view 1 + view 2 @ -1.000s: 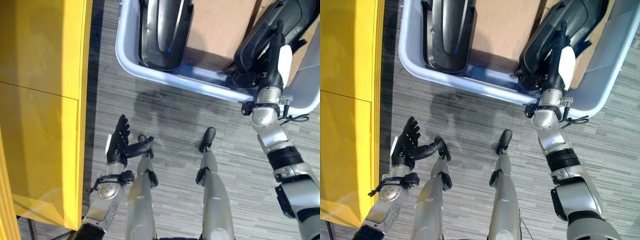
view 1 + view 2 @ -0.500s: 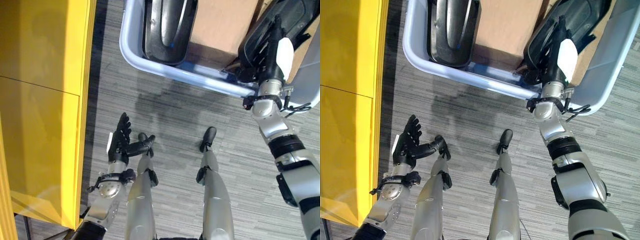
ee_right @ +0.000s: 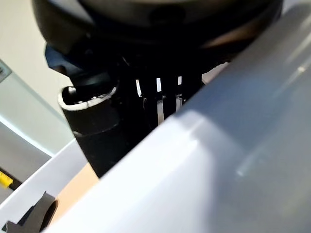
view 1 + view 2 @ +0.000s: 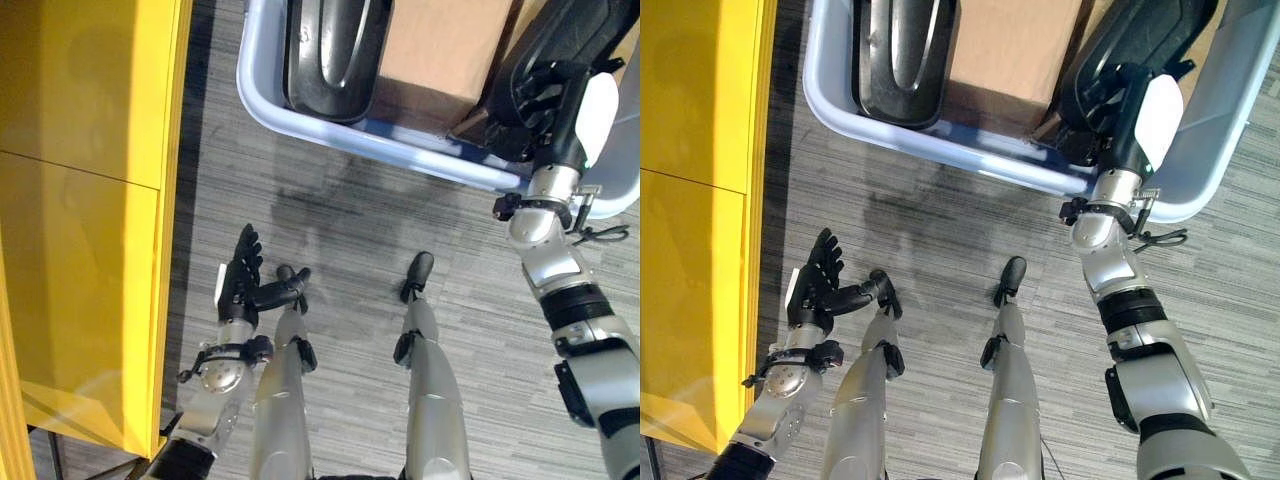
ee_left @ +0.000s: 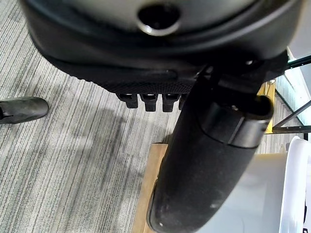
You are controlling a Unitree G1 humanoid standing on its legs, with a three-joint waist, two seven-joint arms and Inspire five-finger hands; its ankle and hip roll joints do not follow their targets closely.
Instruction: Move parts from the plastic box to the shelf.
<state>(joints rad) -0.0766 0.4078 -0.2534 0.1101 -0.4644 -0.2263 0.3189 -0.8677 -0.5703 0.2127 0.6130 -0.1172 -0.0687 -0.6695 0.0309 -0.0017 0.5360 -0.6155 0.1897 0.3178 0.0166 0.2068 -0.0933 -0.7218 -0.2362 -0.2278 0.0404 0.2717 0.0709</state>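
Both black parts (image 4: 330,50) sit in the plastic box (image 4: 262,110); right hand (image 4: 1120,100) curls on one (left hand (image 4: 243,285) open, idle).

**Grey striped floor, yellow panels along the left**

Grey carpet floor (image 4: 330,215) with fine horizontal streaks across the middle and lower frame, darker soft shadow patches at upper centre. Tall glossy yellow furniture (image 4: 80,200) down the whole left side, split by a thin seam into an upper and a lower panel, faintly reflecting light near its lower edge. Dark strip of floor just beside its right edge. Even, diffuse lighting, no hard highlights on the carpet.
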